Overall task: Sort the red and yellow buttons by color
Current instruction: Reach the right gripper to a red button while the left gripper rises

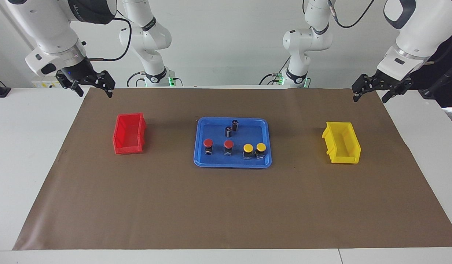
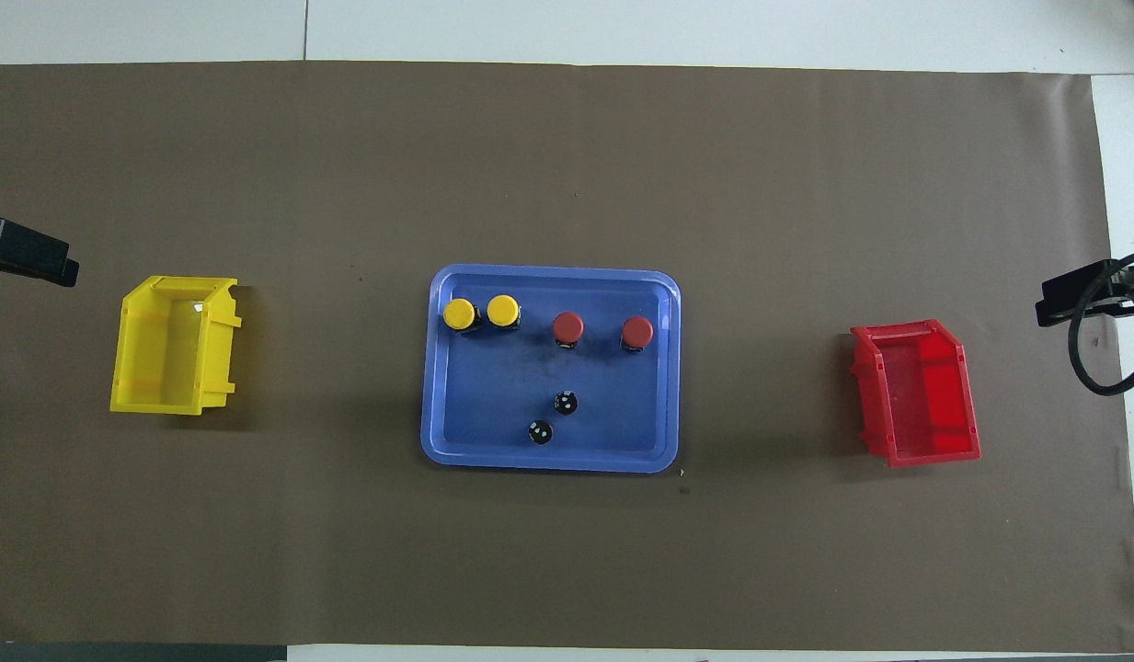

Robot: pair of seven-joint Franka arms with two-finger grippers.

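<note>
Two red buttons [image 1: 208, 143] [image 1: 228, 144] and two yellow buttons [image 1: 248, 148] [image 1: 261, 147] stand upright in a row in the blue tray [image 1: 233, 165], along its edge farther from the robots. The overhead view shows the yellow pair [image 2: 459, 313] [image 2: 502, 310] and the red pair [image 2: 567, 326] [image 2: 636, 332]. My right gripper [image 1: 95, 93] hangs open and empty over the mat's side at the right arm's end. My left gripper [image 1: 369, 99] hangs open and empty over the mat's side at the left arm's end. Both arms wait.
An empty red bin [image 1: 127, 150] [image 2: 916, 391] lies toward the right arm's end, an empty yellow bin [image 1: 345, 159] [image 2: 173, 345] toward the left arm's end. Two dark metallic cylinders [image 1: 235, 125] [image 1: 228, 131] stand in the tray, nearer to the robots than the buttons. A brown mat [image 1: 226, 209] covers the table.
</note>
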